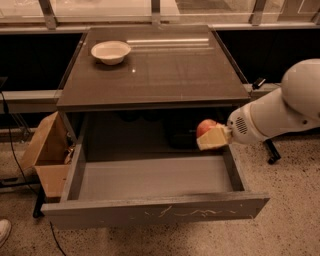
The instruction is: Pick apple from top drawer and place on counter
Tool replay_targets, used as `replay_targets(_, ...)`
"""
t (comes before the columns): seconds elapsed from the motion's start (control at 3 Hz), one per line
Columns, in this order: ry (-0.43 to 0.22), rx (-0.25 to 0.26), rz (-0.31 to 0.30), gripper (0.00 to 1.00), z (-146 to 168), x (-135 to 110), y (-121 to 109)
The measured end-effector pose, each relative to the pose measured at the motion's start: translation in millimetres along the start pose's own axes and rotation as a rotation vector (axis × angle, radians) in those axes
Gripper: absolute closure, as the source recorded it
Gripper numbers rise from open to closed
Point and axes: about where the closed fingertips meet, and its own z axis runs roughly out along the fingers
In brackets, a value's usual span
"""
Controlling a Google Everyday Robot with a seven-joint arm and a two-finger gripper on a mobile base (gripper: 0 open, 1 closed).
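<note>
You have the top drawer (125,214) pulled fully out beneath the table, its pale-scratched front panel nearest the camera and its grey floor showing from wall to wall. To its left a brown cardboard box (47,150) stands open-topped on the ground just beside the drawer's side wall; you cannot tell what lies inside it. A white bowl (111,51) sits at the back left of the counter (170,70), and its pale inner surface and outer side show. The counter itself is glossy dark brown and catches a streak of light near its far edge, with a long window rail (150,15) running behind it. The floor (290,205) is speckled stone, a black cable (12,145) trails down on the left, and the toe of a light shoe (4,231) shows in the lower left corner. Your gripper (210,136) reaches in from the right on the white arm (280,107) and hangs over the right rear part of the drawer, just below the counter's front edge. Its pale fingers (215,140) are closed around the apple (205,126), one finger crossing in front of the fruit's lower half. The apple is raised clear of the drawer floor, near the right wall and touching nothing but the gripper.
</note>
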Motion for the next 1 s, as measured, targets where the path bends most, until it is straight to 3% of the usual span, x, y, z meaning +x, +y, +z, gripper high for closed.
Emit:
replay_targets(0.33,-0.171,-0.007,-0.136,1.00,-45.3,-26.5,4.6)
replay_targets(0.67,-0.171,-0.008,-0.134,1.00,-45.3,-26.8,4.9)
replay_targets(1.0,-0.237,0.002,-0.182,1.00,-36.3,-59.6,7.4)
